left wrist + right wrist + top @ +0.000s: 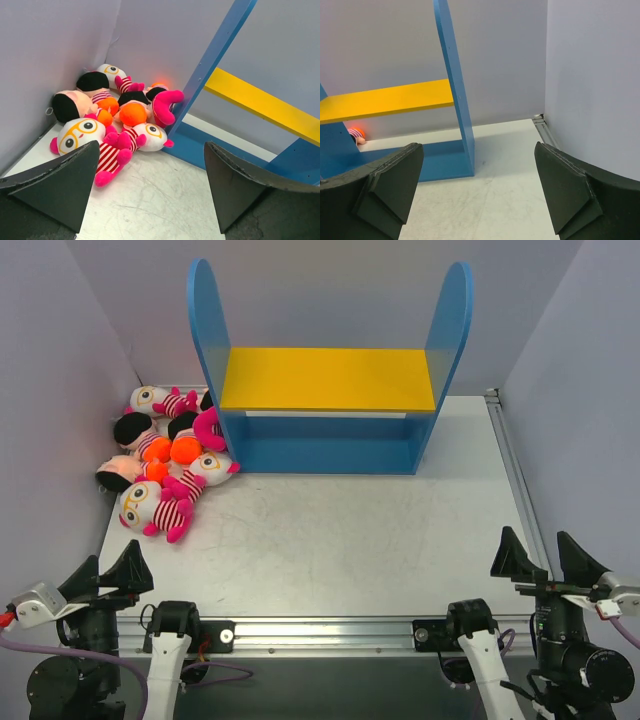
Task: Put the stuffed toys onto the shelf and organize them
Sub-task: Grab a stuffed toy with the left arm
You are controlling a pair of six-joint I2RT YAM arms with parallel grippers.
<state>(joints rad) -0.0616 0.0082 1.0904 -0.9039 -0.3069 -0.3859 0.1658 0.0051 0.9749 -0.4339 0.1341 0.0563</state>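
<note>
The stuffed toys [165,455] are heaped in the far-left corner of the table [350,540], just beside the left panel of the shelf [330,380]. The pile is found ahead of the left jaws, well apart from the right jaws. Both are held apart, empty.

Robot lab test cell, not a home: off-white table [350,540] boxed in by plain lilac walls [60,360] left of left gripper [112,552], right of right gripper [537,545] and ahead of both; aluminium rail [330,632] behind them holds bolted arm bases [175,625], cables [60,650] trailing there
</note>
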